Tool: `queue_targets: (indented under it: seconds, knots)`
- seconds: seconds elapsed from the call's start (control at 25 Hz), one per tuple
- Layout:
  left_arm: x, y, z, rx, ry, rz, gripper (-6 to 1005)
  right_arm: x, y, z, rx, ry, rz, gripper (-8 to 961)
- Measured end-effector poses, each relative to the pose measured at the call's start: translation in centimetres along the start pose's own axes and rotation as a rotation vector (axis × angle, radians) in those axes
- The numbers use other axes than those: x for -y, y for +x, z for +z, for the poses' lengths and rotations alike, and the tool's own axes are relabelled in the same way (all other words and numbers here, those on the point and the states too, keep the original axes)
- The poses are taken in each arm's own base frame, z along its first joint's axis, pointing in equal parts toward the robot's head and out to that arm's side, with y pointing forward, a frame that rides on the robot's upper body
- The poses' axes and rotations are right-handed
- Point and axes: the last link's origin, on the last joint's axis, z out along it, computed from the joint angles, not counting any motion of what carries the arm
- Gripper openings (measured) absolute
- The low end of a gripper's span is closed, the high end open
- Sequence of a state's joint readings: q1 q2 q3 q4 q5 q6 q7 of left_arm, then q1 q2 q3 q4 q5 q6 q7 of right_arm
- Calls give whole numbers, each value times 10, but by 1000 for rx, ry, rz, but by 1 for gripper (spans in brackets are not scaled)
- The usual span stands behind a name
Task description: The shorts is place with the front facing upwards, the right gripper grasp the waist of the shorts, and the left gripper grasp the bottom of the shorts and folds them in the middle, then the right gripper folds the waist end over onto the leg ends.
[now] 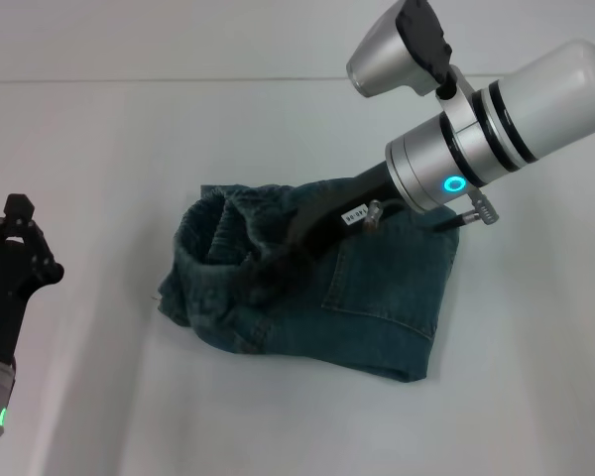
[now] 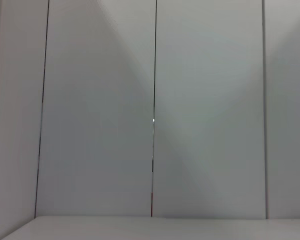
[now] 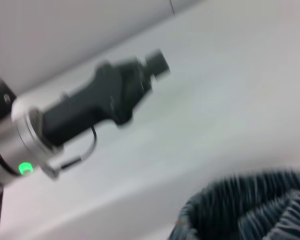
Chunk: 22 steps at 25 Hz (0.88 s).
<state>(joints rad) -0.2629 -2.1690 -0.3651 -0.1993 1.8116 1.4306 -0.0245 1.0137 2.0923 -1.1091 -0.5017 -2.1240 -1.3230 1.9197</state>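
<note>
The blue-green denim shorts (image 1: 377,297) lie folded in a bunched heap at the middle of the white table (image 1: 99,139). My right gripper (image 1: 274,266) reaches down over them from the upper right and is open over the ruffled waist (image 1: 228,220), which stands up in a loop at the heap's left end. The same gathered waist (image 3: 250,210) shows close up in the right wrist view. I cannot pick out the leg ends in the heap. My left gripper (image 1: 20,226) hangs clear of the cloth at the far left and holds nothing; the left gripper (image 3: 150,67) also shows far off in the right wrist view.
A stitched patch pocket (image 1: 387,283) faces up on the flat right part of the shorts. The left wrist view shows only a pale panelled wall (image 2: 205,110) above a strip of the table.
</note>
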Motion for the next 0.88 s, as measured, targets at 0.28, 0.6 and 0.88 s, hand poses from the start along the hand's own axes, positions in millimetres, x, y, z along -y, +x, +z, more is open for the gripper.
queue_targets:
  seconds: [0.28,0.6,0.88]
  knots:
    - [-2,0,5,4,-8,0,5,1,0,1,155,-11,-35,947]
    - [0,1,9,-3,1,-3,8,10,13,-29,470,22,-6,947]
    - [12,7,10,-41,34,-92,10,23,56,-79,781,139,88,947]
